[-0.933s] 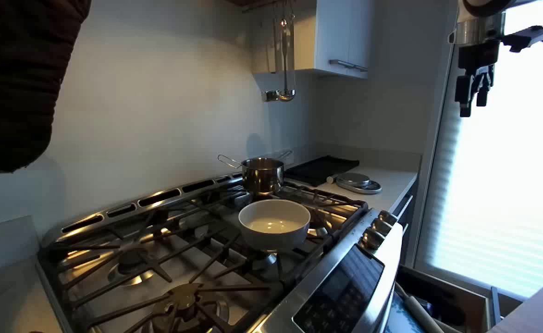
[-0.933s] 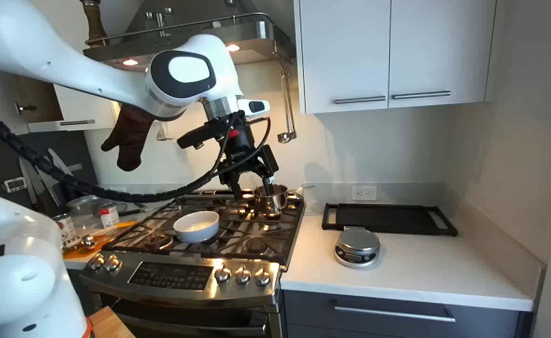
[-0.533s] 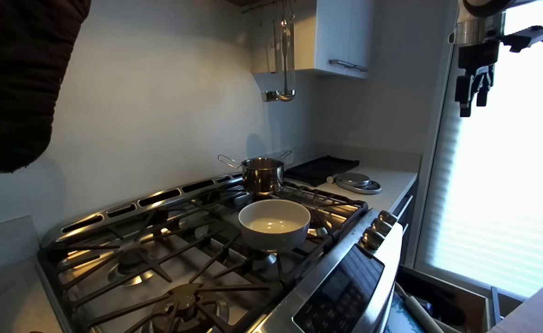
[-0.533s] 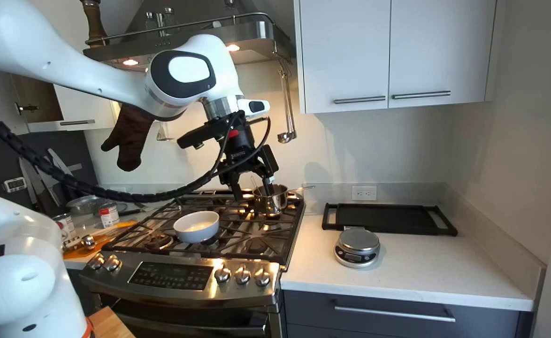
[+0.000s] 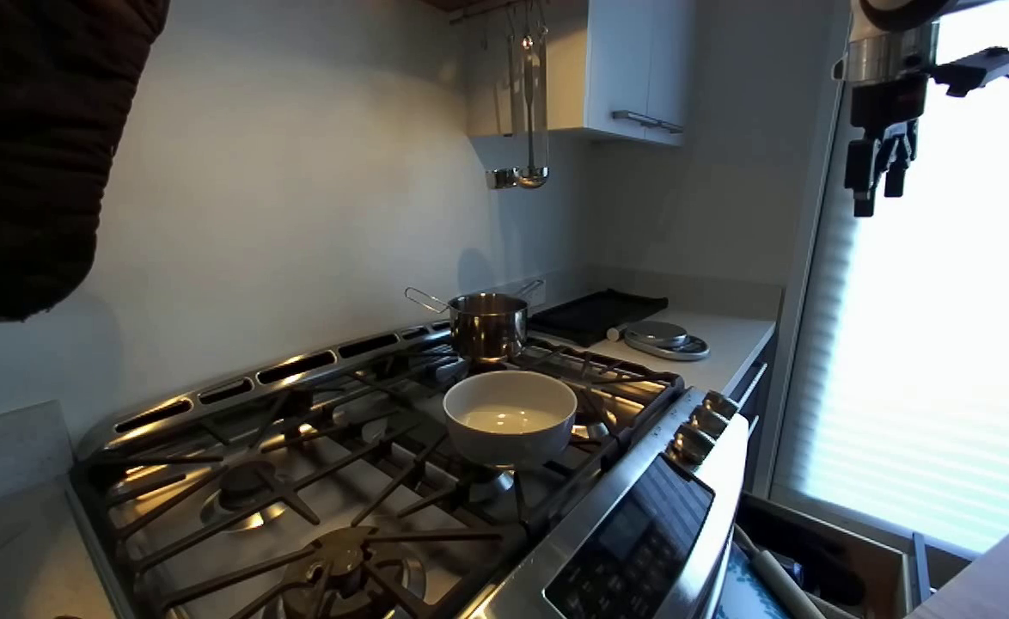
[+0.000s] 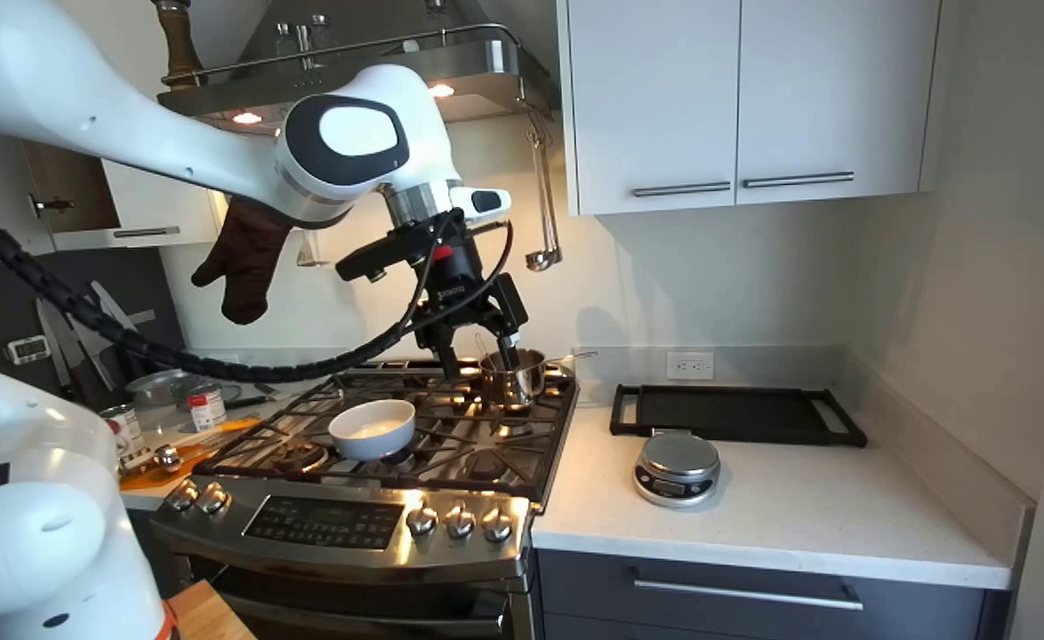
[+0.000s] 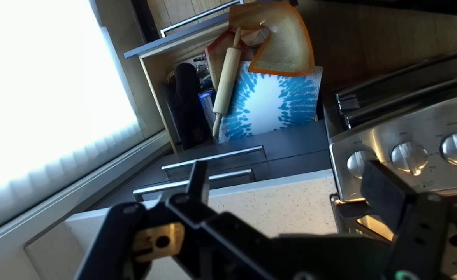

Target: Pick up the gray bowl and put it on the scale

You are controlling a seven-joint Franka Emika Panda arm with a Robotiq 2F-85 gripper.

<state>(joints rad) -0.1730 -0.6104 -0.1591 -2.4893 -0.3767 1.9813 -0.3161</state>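
Observation:
The gray bowl [image 5: 511, 443] is a round bowl, pale inside, standing upright on the stove grates near the front. It also shows in an exterior view [image 6: 373, 430]. The scale [image 6: 678, 469] is a round silver kitchen scale with a dark display, lying on the white counter right of the stove; it also shows in an exterior view [image 5: 663, 340]. My gripper [image 6: 481, 369] is open and empty, held in the air well above the counter and apart from the bowl; it shows in an exterior view [image 5: 879, 205] and the wrist view [image 7: 286, 165]. Bowl and scale are out of the wrist view.
A shiny metal pot [image 6: 511, 384] with wire handles stands on the back burner. A black tray [image 6: 740, 414] lies behind the scale. An open drawer with a rolling pin [image 7: 227, 79] juts out below the counter. Ladles [image 6: 543, 258] and an oven mitt [image 6: 246, 258] hang overhead.

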